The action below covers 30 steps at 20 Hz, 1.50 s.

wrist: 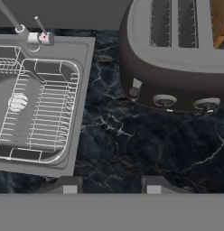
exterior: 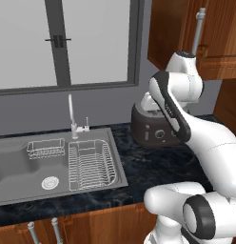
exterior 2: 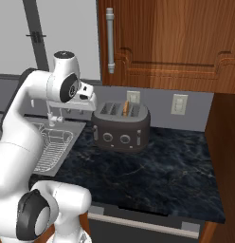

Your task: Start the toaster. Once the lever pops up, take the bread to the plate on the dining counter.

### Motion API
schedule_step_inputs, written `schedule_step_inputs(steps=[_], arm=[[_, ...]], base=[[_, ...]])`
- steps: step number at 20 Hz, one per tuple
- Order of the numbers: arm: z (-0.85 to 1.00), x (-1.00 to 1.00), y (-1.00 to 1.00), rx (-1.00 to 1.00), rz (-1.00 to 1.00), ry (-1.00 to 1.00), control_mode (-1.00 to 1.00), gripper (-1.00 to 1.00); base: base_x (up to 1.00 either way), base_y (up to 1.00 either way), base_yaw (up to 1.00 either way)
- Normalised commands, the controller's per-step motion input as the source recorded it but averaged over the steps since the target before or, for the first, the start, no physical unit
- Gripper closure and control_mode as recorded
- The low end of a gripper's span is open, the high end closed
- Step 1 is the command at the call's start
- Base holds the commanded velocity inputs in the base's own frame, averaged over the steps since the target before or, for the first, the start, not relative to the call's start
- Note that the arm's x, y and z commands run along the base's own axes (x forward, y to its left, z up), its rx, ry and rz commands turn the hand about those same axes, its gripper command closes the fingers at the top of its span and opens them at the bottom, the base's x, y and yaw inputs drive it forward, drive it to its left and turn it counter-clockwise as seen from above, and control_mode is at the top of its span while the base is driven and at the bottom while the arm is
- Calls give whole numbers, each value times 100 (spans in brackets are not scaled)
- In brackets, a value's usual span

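Note:
The dark brown-grey toaster [exterior 2: 122, 127] stands on the dark marble worktop by the back wall, also seen as toaster [exterior: 151, 131] and toaster [wrist: 177, 67]. A tan slice of bread [exterior 2: 126, 108] sticks up from one of its top slots, showing as bread [wrist: 220, 27] at the hand view's right edge. My gripper [exterior 2: 87, 102] hovers above the worktop just left of the toaster's left end. In the hand view my gripper [wrist: 109, 186] is open, with bare marble between the fingertips. A small grey lever [wrist: 136, 85] sits on the toaster's near left end. The plate and the dining counter are out of view.
A steel sink [exterior: 24, 164] with a wire dish rack [exterior: 90, 164] and a faucet [exterior: 72, 119] lies left of the toaster. Wooden wall cabinets [exterior 2: 167, 42] hang above it. Bare marble worktop [exterior 2: 152, 175] stretches in front and to the right.

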Motion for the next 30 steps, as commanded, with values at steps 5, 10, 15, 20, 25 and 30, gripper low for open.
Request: schedule_step_inputs(steps=[5,10,15,20,25,30], arm=[[0,0,-12,0,1,0,-100,-100],[0,0,-43,0,2,0,-100,-100],[0,-1,-56,2,2,0,-100,-100],[0,-9,-58,3,2,0,-100,-100],[0,-16,-53,2,0,0,-100,-100],[-7,-7,-37,0,0,0,-100,-100]], base=[[0,0,0],[0,0,0],[0,0,0],[0,0,0],[0,0,0],[0,0,0]])
